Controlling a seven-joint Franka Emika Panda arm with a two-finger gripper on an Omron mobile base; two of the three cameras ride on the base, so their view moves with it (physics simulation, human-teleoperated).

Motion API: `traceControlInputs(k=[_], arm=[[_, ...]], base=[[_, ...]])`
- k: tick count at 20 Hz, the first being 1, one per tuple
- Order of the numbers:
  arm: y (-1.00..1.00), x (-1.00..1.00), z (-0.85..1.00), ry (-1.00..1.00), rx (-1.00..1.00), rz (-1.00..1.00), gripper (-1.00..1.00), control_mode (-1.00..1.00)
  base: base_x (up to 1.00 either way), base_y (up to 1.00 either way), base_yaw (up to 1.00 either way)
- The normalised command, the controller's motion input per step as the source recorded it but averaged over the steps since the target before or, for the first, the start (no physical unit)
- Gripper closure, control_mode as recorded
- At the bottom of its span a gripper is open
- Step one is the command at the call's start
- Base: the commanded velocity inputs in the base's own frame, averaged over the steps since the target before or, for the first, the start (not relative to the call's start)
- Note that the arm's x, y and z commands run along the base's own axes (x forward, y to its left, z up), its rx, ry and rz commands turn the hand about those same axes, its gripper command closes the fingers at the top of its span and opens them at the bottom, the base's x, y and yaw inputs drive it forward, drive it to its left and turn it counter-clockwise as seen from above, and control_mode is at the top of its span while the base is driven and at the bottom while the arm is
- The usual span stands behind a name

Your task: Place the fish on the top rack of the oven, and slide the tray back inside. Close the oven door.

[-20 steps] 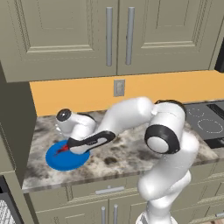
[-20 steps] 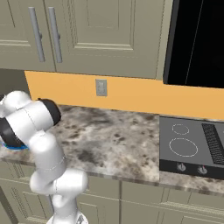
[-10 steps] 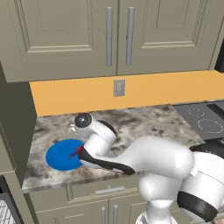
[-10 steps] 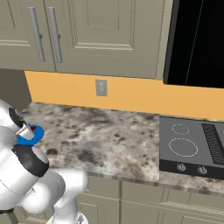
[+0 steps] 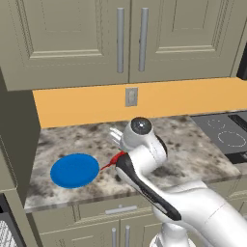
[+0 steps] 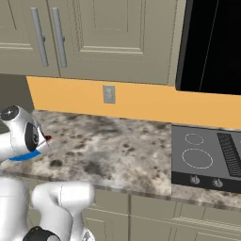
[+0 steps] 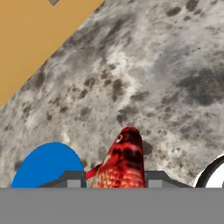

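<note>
The orange-red fish (image 7: pixel 124 157) is clamped between my gripper's (image 7: pixel 116 177) two dark fingertips, and the gripper is shut on it. It hangs above the speckled stone counter (image 7: pixel 153 74). In the left base view the fish's red tail (image 5: pixel 111 162) pokes out left of my hand, just right of the blue plate (image 5: pixel 75 170). A red tip of the fish (image 6: pixel 48 138) also peeks past my arm in the right base view. A corner of the silvery wire rack (image 5: pixel 6 235) shows low at the far left. The oven's front and the oven door are out of view.
A black cooktop (image 6: pixel 207 157) with ring marks lies on the counter to the right, under a tall black panel (image 6: pixel 212 47). Olive-grey cabinets (image 5: pixel 130 38) hang above, over an orange backsplash with a wall outlet (image 5: pixel 131 96). My own arm crosses the counter's front edge.
The fish has come up off the blue plate and moved right of it, still in my gripper. My arm has folded back toward the base.
</note>
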Motion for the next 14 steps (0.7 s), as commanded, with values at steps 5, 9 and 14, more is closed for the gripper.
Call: traceControlInputs(k=[5,9,14], arm=[[-0.66,-0.38,0.27,0.03,0.0,0.02,1.0,-1.0],[-0.48,-0.31,0.43,0.0,0.0,0.0,1.0,-1.0],[-0.17,-0.13,0.31,0.0,0.0,0.0,1.0,-1.0]], base=[[0.0,0.0,0.0],[0.0,0.0,0.0],[0.0,0.0,0.0]])
